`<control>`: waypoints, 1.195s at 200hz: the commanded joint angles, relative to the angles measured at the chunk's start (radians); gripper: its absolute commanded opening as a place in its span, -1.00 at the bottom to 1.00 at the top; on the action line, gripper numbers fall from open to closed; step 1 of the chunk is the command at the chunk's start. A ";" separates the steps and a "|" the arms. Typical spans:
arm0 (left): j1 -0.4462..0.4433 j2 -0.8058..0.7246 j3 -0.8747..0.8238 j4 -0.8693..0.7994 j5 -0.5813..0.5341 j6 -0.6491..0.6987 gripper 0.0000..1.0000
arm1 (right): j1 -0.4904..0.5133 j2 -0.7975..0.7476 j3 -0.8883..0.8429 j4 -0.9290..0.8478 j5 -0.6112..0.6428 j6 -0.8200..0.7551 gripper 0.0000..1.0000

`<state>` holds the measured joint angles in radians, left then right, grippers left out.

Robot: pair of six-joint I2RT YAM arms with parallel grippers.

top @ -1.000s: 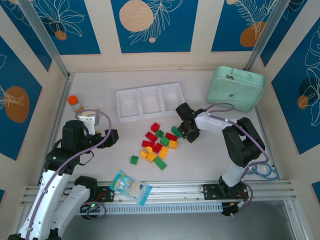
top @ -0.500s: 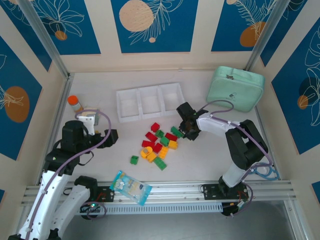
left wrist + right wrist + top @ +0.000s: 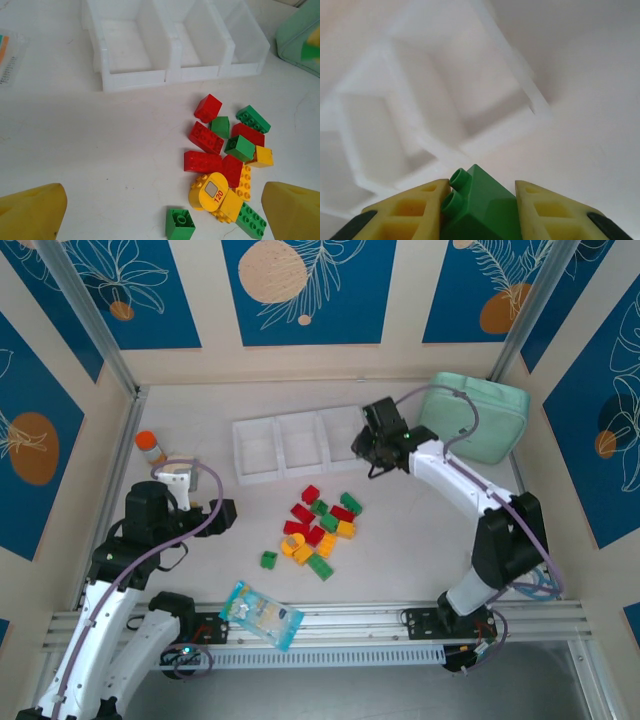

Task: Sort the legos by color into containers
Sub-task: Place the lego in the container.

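— White counter (image 3: pixel 420 540), blue-panelled walls; legos (image 3: pixel 318 532) heaped near the containers (image 3: pixel 300 445).
— In the right jaws, clenched: a green lego (image 3: pixel 480 200), beside the end container. Left jaws: released wide.

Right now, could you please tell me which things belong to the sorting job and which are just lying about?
Job: legos, containers, green lego in the right gripper.
Lying about: mint-green case, snack packet, orange-capped bottle.
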<state>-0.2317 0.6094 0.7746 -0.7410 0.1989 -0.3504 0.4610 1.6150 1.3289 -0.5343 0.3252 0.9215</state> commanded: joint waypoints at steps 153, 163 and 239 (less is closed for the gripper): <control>-0.008 -0.019 -0.017 0.015 -0.113 -0.050 0.99 | -0.067 0.640 0.670 -0.116 -0.202 -0.203 -0.11; -0.008 -0.010 -0.007 0.009 -0.091 -0.048 0.99 | -0.067 0.650 0.690 -0.128 -0.201 -0.207 -0.01; -0.009 0.032 0.008 0.010 0.046 -0.021 0.99 | -0.044 0.512 0.677 -0.213 -0.203 -0.252 0.48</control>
<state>-0.2325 0.6483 0.7601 -0.7410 0.1947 -0.3847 0.3969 2.2585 2.0266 -0.7017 0.1448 0.7067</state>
